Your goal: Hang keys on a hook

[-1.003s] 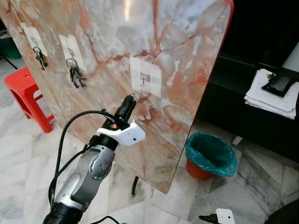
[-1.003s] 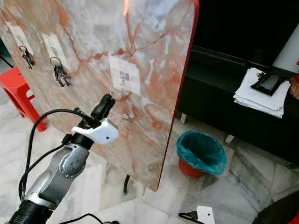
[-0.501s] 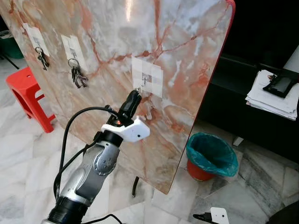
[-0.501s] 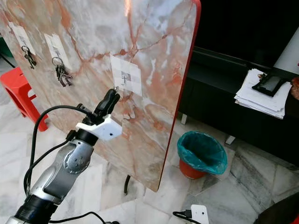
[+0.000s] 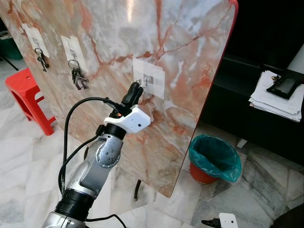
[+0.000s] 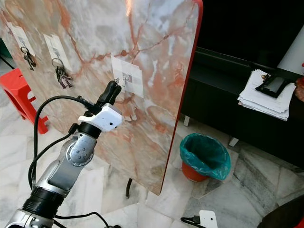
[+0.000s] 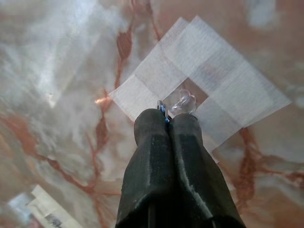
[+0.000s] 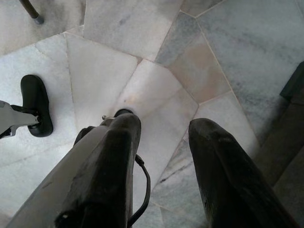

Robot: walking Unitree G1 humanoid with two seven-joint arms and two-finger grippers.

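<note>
Left gripper (image 7: 167,118) pinched on key ring (image 7: 161,105) at clear hook (image 7: 184,100), marble board (image 5: 190,42), pale tiled floor (image 5: 266,180)

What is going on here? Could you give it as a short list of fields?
Board: upright pink-veined marble panel
Hooks: three small hooks on white tape patches
Already hung: two metal key bunches
Free hook: clear plastic hook
Left gripper: fingers shut on a thin metal piece, tips at the free hook
Right gripper: open, hanging over the floor
Nearby: red plastic stool, teal-lined bin
</note>
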